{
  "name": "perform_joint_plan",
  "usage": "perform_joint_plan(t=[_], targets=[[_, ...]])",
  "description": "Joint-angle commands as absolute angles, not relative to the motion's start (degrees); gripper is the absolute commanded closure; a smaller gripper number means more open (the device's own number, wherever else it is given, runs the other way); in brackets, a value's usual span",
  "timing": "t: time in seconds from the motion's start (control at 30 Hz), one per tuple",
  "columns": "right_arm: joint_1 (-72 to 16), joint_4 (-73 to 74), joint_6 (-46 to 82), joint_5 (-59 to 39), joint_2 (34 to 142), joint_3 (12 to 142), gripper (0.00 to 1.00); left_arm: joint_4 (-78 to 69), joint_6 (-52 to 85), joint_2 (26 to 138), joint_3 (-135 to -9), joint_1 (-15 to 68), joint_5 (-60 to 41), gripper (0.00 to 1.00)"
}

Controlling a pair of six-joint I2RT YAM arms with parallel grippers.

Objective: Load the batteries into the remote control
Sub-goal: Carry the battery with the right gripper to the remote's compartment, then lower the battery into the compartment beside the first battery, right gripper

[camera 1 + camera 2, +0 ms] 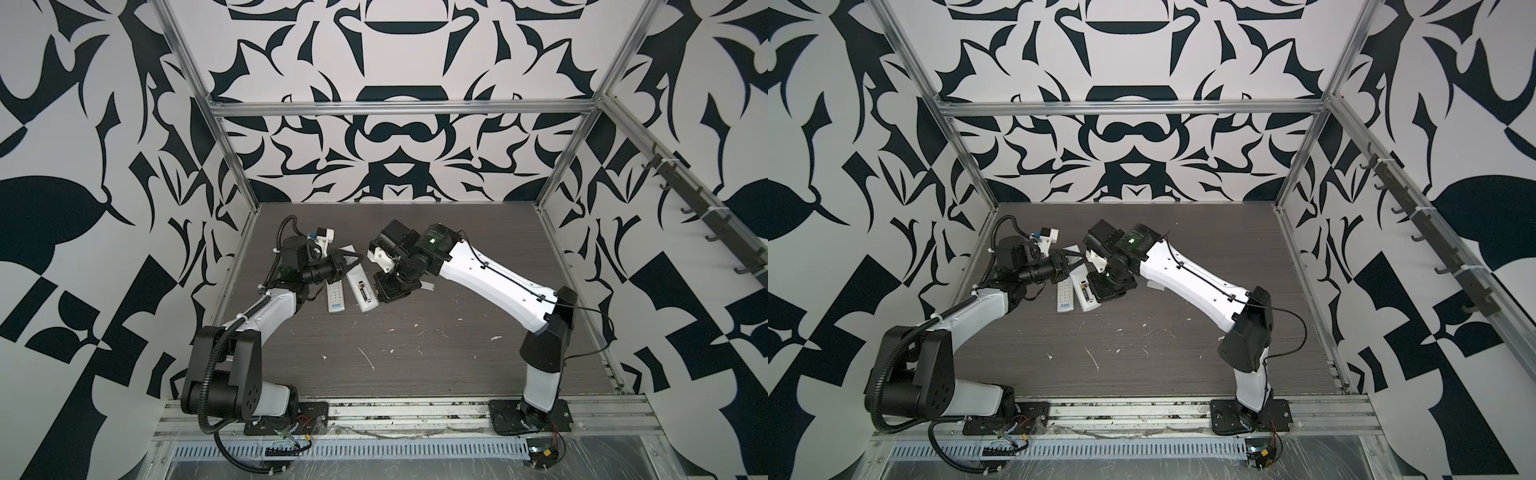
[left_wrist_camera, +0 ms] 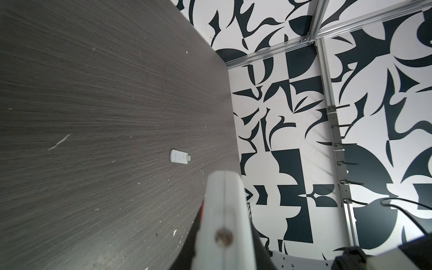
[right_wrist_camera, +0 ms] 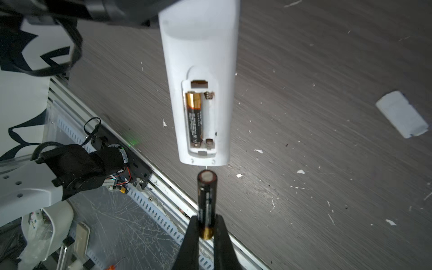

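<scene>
a battery (image 3: 207, 198) is clamped in the right gripper (image 3: 207, 225); the left gripper (image 2: 224, 177) is clamping the white remote. alignment with the empty slot (image 3: 208, 119) of the remote (image 3: 201, 46) is needed first.

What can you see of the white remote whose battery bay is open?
The remote is a long white plastic body with rounded edges, back side up. Its uncovered bay holds one black and gold battery in one slot; the slot beside it is empty, with metal contacts at both ends. The left hand grips the end away from the bay. The right hand holds a second battery just off the bay end, not touching it. The remote is held up off the table.
</scene>
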State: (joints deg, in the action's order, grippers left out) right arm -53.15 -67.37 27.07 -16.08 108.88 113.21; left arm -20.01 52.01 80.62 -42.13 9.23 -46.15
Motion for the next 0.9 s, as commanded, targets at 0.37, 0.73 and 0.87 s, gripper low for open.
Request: perform_joint_plan(t=[0.37,0.73,0.87], targets=[[-53.49,-71.75,26.72,-20.64,112.27,118.96,1.00,-18.81,49.39,78.13,-43.11,10.28,-46.48,1.00],[-53.46,-70.73,26.72,-21.51,114.59,119.64,1.00,-18.79,49.56,77.26,-42.50,10.72,-46.97,1.00],[-53.35,-70.58,26.81,-21.43,115.35,119.79,1.00,-19.05,49.65,77.34,-42.45,10.98,-47.11,1.00]])
